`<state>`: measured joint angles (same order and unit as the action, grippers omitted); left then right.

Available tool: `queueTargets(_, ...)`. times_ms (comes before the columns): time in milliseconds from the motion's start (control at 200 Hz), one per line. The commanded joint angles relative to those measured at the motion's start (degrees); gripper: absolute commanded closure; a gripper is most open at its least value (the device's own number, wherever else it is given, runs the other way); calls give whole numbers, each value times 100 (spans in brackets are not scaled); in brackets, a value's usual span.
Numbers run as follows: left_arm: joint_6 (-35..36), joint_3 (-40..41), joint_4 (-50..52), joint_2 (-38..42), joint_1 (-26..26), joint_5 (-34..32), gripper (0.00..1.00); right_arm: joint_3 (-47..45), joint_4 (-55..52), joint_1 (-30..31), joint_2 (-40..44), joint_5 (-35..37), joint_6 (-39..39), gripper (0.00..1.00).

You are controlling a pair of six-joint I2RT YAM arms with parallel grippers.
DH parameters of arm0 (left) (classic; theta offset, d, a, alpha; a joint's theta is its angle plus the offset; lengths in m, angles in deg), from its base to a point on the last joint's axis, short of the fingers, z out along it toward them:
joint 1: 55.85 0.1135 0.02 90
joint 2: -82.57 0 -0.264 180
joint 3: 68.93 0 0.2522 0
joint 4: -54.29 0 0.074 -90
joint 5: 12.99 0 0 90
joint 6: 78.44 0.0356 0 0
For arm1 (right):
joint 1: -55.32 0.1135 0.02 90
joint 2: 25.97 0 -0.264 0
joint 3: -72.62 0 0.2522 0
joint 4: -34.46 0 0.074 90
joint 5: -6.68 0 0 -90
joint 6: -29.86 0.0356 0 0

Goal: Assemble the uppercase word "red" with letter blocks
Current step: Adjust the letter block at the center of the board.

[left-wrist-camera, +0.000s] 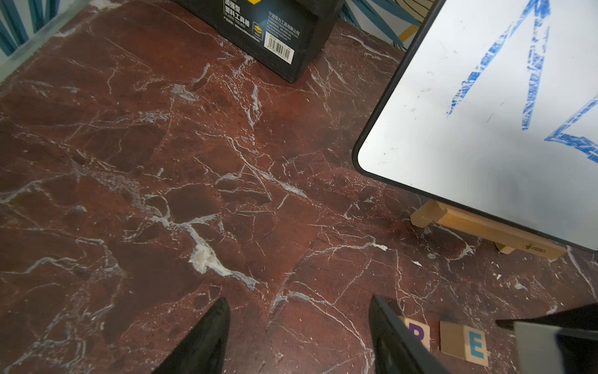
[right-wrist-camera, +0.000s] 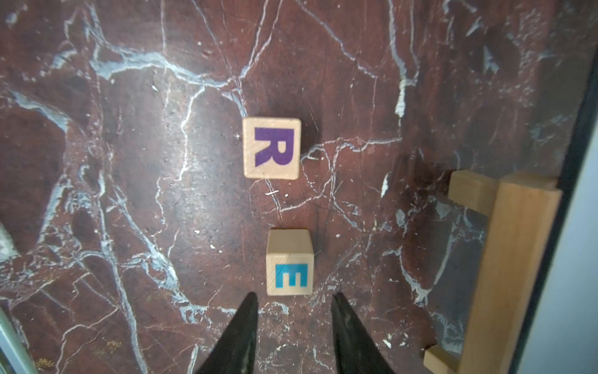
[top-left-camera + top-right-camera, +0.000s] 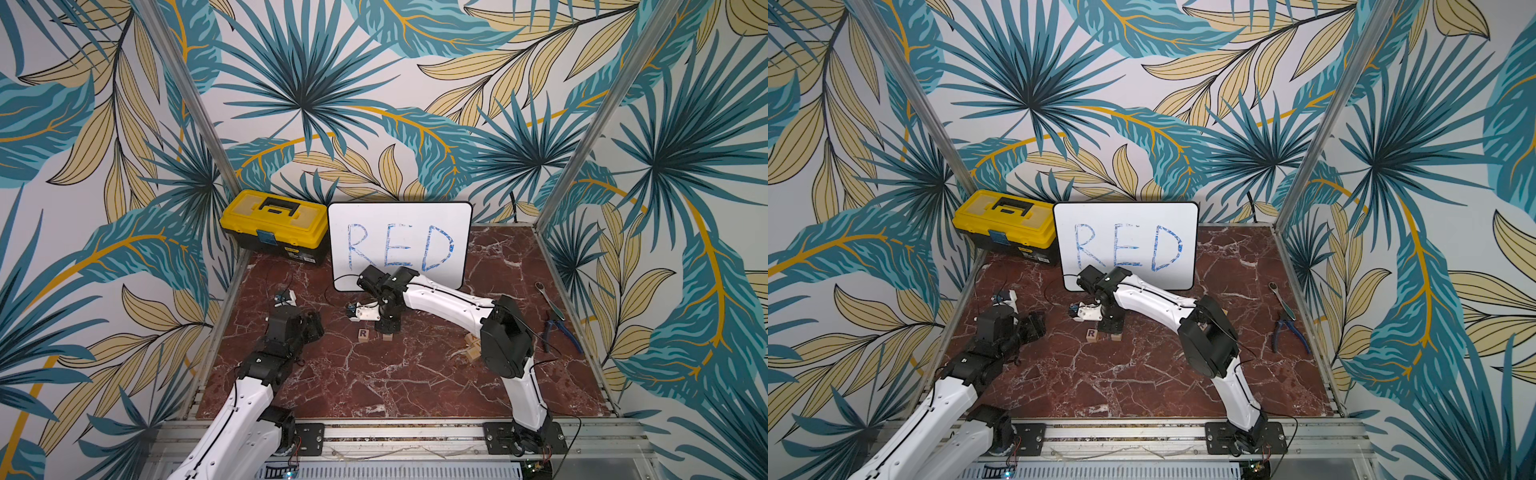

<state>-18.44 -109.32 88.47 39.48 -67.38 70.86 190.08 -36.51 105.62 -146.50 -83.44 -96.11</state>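
Wooden R block [image 2: 271,148] beside E block [image 2: 289,262] (gap between), letters aligned.

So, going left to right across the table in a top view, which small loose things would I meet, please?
R block → E block → spare blocks → pliers

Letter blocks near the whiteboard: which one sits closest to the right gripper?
The teal E block, just ahead of the right gripper, whose jaws stand open. The purple R block lies farther off, across a bare gap.
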Motion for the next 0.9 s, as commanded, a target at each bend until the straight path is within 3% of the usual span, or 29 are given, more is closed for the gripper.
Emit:
queueTargets(0, 23, 22, 64, 60, 45, -129, 31, -166, 263, 15, 364, -321, 355, 59)
queueTargets(140, -131, 116, 32, 295, 538, -81, 30, -357, 693, 102, 495, -727, 709, 58)
queueTargets(315, -305, 391, -53, 397, 1135, 246, 30, -316, 937, 236, 181, -688, 709, 56)
queueTargets(596, -295, 466, -109, 427, 1222, 437, 31, 493, 541, 375, -605, -632, 333, 54)
queueTargets(896, -349, 422, 84, 752, 1404, 325, 30, 602, 519, 374, -897, -405, 222, 54)
